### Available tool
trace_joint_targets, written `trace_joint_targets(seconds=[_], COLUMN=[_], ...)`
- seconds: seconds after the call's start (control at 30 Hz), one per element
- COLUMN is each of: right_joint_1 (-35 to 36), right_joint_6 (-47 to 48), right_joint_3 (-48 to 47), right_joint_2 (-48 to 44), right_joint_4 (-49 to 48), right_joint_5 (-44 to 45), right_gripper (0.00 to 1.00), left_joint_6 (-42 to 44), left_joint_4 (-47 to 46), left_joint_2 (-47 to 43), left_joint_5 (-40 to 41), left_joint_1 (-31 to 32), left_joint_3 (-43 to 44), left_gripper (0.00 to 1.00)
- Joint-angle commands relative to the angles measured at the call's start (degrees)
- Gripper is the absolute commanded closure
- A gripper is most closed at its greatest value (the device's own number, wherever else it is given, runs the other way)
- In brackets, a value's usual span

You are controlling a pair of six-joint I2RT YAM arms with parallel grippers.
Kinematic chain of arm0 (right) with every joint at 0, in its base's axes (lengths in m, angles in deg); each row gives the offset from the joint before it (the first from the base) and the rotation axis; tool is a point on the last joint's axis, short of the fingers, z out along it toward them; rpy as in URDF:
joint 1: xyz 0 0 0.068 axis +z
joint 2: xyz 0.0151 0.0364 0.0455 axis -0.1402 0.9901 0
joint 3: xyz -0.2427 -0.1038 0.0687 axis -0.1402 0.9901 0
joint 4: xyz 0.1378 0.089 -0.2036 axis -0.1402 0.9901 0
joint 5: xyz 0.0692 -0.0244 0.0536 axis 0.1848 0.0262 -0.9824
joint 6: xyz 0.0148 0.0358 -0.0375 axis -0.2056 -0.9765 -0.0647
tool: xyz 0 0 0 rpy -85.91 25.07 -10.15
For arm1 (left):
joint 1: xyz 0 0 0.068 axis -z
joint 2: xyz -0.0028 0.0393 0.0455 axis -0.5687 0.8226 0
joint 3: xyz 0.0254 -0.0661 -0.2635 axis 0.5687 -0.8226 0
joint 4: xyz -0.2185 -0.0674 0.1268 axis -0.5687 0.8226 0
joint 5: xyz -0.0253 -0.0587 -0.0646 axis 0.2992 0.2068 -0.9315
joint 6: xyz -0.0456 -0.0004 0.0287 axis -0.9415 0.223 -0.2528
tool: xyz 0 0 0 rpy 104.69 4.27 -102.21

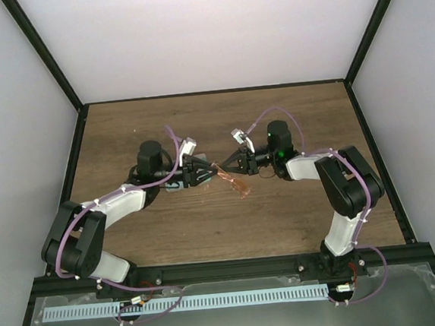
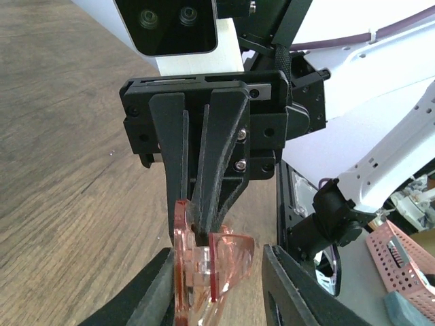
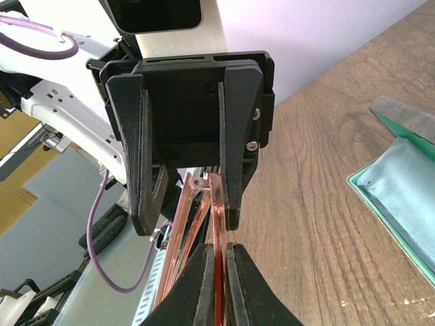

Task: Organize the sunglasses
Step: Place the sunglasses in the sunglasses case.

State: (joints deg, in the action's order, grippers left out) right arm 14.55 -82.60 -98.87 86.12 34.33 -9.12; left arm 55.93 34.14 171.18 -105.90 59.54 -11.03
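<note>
Sunglasses [image 1: 236, 184] are pinched tight in the right gripper [image 3: 219, 251], seemingly steadied so the left gripper [image 2: 217, 255], half-spread around them, can be closed.

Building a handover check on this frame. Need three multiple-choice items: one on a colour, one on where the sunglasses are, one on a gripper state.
1. What colour is the cloth lying in the case?
A) pale blue
B) yellow
C) black

2. Where are the sunglasses?
A) on top of the cloth
B) between the tips of the two grippers
C) beside the left arm's base

3. How does the right gripper stand?
A) wide open, holding nothing
B) shut on the sunglasses
C) shut on the cloth

Answers:
1 A: the right wrist view shows a pale blue cloth on the case's green lining.
2 B: the reddish frame sits between the spread fingers of the left gripper, with the right gripper facing it.
3 B: its fingers pinch the frame with no gap visible.
</note>
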Motion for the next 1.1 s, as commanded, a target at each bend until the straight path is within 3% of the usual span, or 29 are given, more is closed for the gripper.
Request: trace_joint_targets(seconds=[0.0, 0.37, 0.5, 0.73, 1.07], right_joint_1=[0.53, 0.53, 0.59, 0.51, -1.42], right_joint_6=[0.36, 0.41, 0.56, 0.66, -3.47], right_joint_3=[-2.85, -3.18, -3.20, -4.07, -4.35], right_joint_2=[1.09, 1.27, 1.18, 1.28, 1.30], right_joint_4=[0.76, 1.38, 1.83, 3.29, 5.00], right_joint_5=[-0.11, 0.24, 0.25, 1.59, 11.11], right_gripper=[0.99, 0.99, 0.98, 0.74, 0.70], left_joint_6=[2.40, 2.35, 2.12, 1.46, 0.53], left_joint_4=[0.93, 1.91, 1.90, 1.96, 2.01], left_joint_2=[0.54, 1.41, 1.86, 2.29, 2.58], left_joint_5=[-1.11, 0.94, 1.05, 2.16, 4.19], left_joint_1=[1.15, 1.30, 1.30, 1.29, 1.01], left_joint_3=[2.13, 2.49, 2.79, 3.09, 2.83], left_gripper=[0.67, 0.84, 0.85, 0.85, 0.87])
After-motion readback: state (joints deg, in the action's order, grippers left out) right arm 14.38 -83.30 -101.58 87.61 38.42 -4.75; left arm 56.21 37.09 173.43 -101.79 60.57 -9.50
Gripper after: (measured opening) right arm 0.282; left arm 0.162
